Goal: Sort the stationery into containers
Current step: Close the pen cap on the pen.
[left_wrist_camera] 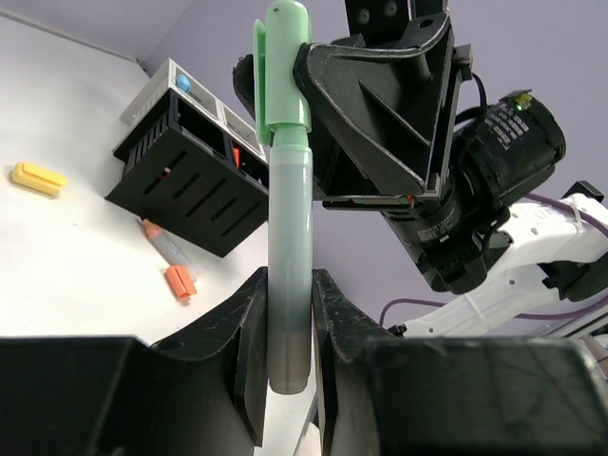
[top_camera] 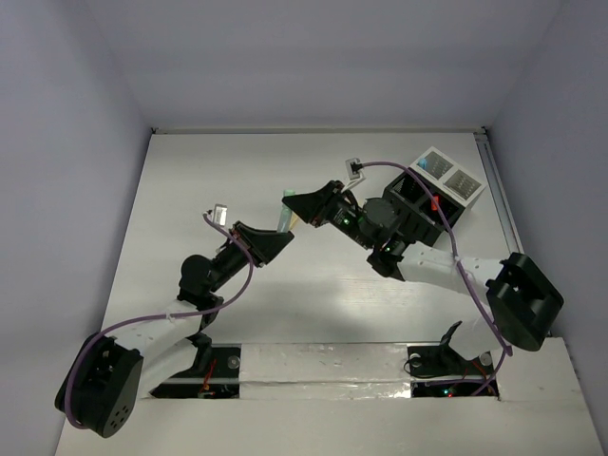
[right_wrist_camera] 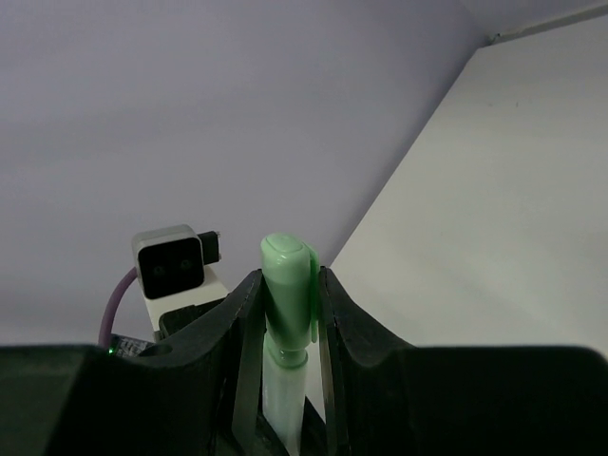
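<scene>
Pen [left_wrist_camera: 288, 190] midair: left gripper [left_wrist_camera: 290, 290] clamped on barrel, right gripper [right_wrist_camera: 285, 280] clamped on cap. Likely handover: free one side only, then carry to black box [left_wrist_camera: 190, 190], 9 o'clock of pen in left wrist view.

A white table [top_camera: 190, 190] stands enclosed by plain pale-lilac walls [top_camera: 313, 57] on three sides (soft, even light).

Black arms [top_camera: 204, 275] w/ white links [top_camera: 446, 271], purple cables [top_camera: 385, 163] — green LED [left_wrist_camera: 518, 98] behind ribbed black right pincer [right_wrist_camera: 290, 285].
</scene>
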You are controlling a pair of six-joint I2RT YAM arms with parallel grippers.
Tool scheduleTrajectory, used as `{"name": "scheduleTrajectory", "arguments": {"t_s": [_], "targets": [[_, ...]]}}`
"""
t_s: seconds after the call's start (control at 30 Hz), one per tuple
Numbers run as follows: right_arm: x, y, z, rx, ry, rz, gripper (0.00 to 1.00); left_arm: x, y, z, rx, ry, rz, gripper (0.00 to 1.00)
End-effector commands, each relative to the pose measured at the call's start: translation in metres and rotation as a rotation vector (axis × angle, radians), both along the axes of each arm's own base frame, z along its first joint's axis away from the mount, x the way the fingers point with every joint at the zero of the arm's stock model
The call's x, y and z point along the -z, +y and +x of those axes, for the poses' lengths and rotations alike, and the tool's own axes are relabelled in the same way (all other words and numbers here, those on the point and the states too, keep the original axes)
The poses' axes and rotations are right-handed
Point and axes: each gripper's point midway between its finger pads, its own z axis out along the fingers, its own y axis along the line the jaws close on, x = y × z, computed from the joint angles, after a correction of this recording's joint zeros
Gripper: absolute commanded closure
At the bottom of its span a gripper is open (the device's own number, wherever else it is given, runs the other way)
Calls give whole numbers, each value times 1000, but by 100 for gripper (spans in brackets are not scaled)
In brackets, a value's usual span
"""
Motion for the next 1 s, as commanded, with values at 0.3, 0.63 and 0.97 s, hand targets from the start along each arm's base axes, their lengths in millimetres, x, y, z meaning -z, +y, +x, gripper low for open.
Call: {"name": "scheduleTrajectory", "arguments": {"t_s": [0.3, 0.63, 0.97], "targets": [[-16, 0, -16, -13, -47, 26, 100, -48, 6, 5, -66, -170, -47, 100], [0, 3, -36, -69, -20, -17, 100, -60, 5, 14, -97, -200, -26, 100], [18, 4, -54, -118, 3, -54, 100, -86, 5, 22, -120, -255, -73, 100]]}}
